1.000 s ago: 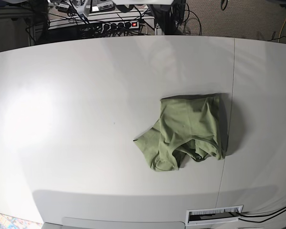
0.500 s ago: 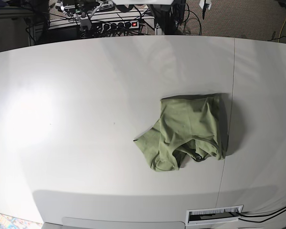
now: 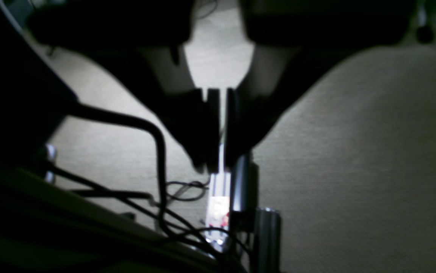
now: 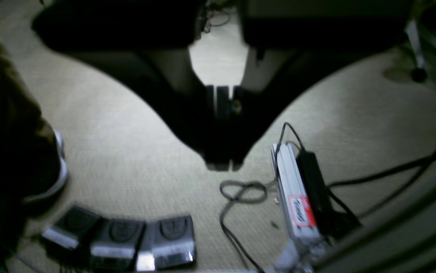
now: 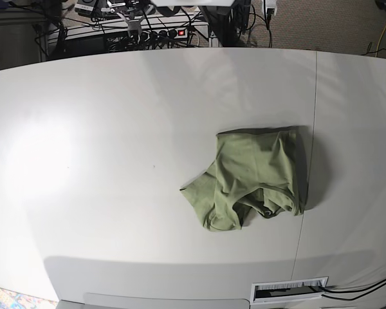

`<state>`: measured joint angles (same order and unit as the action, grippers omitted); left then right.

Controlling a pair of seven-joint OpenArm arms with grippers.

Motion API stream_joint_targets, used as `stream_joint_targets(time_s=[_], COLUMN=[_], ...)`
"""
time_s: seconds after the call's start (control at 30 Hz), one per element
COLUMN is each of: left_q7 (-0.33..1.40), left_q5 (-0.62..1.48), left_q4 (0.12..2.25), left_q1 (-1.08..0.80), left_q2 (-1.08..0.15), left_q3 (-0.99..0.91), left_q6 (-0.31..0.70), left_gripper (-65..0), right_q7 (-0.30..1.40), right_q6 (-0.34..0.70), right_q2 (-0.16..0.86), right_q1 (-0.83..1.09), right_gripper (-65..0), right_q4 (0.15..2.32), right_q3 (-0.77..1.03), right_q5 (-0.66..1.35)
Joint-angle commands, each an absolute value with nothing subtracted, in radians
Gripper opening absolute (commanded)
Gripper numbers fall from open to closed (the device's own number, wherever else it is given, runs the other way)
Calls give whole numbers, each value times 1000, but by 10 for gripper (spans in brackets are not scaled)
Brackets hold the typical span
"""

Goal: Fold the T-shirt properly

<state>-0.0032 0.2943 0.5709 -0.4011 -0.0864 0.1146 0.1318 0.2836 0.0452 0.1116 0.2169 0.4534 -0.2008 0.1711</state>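
The olive-green T-shirt (image 5: 256, 177) lies crumpled and partly folded on the white table (image 5: 116, 161), right of centre, with a sleeve end sticking out to the lower left. Neither gripper is near it. In the left wrist view my left gripper (image 3: 221, 165) hangs over carpet beyond the table, its jaws together with only a thin slit between them and nothing held. In the right wrist view my right gripper (image 4: 220, 166) is shut and empty, also over the floor. The shirt shows in neither wrist view.
A power strip (image 5: 161, 33) and tangled cables lie behind the table's far edge. Foot pedals (image 4: 127, 235), a cable loop and a power strip (image 4: 294, 197) are on the carpet. A table seam (image 5: 314, 129) runs past the shirt's right side. A vent slot (image 5: 289, 290) sits at the front edge.
The T-shirt has not moved. Small arm parts at the top edge of the base view have shifted a little.
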Motion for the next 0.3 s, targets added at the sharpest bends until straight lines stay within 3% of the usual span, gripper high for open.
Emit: stream_joint_targets(time_s=[0.0, 0.27], left_q7=[0, -46], left_q5=[259, 246], left_q4=[574, 574], left_q1=[-415, -408], left_q2=[-46, -40], left_q3=[124, 124], left_q6=[166, 165], left_gripper=[-615, -615], right_q7=[283, 286], right_q6=[30, 20], right_q2=[115, 113], right_q1=[221, 218], right_gripper=[-650, -650], right_q4=[456, 456], right_q3=[-207, -209], right_q5=[176, 176])
